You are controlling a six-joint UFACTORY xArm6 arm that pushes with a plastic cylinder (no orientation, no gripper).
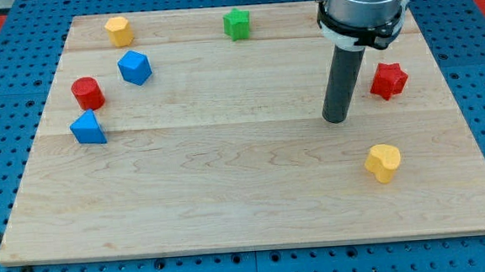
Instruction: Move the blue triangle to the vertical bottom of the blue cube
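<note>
The blue triangle (pixel 88 128) lies near the board's left edge. The blue cube (pixel 134 67) sits above it and a little to its right. A red cylinder (pixel 88 93) stands between them, just left of the cube. My tip (pixel 336 119) rests on the board right of centre, far to the right of both blue blocks and left of a red star (pixel 388 81).
A yellow hexagon (pixel 118 30) is at the top left. A green star (pixel 236 24) is at the top centre. A yellow heart (pixel 383 162) lies below and right of my tip. The wooden board (pixel 247 212) sits on a blue pegboard.
</note>
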